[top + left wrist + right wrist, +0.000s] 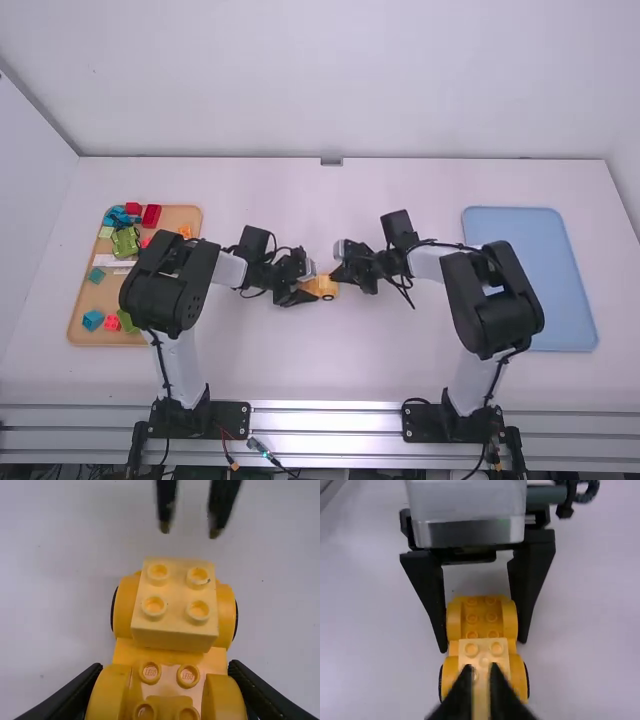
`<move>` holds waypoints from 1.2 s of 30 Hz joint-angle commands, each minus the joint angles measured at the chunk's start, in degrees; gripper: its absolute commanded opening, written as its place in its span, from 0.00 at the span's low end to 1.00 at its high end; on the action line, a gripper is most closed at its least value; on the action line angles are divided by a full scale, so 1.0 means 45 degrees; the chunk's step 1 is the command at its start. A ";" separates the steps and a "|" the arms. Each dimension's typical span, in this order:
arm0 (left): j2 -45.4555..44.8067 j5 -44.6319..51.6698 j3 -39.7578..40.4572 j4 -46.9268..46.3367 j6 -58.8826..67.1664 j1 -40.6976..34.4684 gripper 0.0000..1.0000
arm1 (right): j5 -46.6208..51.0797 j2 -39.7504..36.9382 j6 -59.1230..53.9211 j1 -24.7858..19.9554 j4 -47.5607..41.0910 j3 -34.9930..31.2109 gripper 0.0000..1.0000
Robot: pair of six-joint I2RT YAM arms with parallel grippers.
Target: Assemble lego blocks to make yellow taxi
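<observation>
And here we are, my left claw (482,644) pinching the yellow car base (121,651), one finger along each side of it, just by the rounded fenders at the end nearest me. That grip looks meant to stop the base sliding or twisting under a push. Outward to three o'clock on that base sits the pale yellow block (175,594), four studs up, squared between the other pair of fenders; it looks seated, though I can't be sure it's pressed fully home. Just past it, my right claw (190,528) hovers with its fingers a little apart and nothing between them, well placed, I'd say, to press the block down or square it up. Watch that push: off-centre, it could tip the base in my left grip. The whole job lies mid-table, handy for both arms. Well out at nine o'clock, the orange tray (84,305) holds the loose parts, a green piece (126,241) and a blue block (93,320) among them; well out at three, there's the blue tray (525,275).
</observation>
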 commanded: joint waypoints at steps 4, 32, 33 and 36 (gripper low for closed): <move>0.0155 -0.0525 -0.0282 -0.0253 -0.0233 -0.0019 0.41 | -0.0826 -0.0073 -0.0073 0.0126 0.0384 0.0053 0.00; 0.0155 -0.0529 -0.0272 -0.0243 -0.0233 -0.0034 0.40 | 0.1894 0.1569 0.1506 0.0729 0.2118 -0.1132 0.00; 0.0155 -0.0525 -0.0272 -0.0243 -0.0233 -0.0029 0.40 | 0.2069 0.1569 0.1588 0.0733 0.2113 -0.1146 0.00; 0.0155 -0.0529 -0.0272 -0.0243 -0.0233 0.0039 0.40 | 0.2569 0.1569 0.1593 0.0733 0.1865 -0.1146 0.00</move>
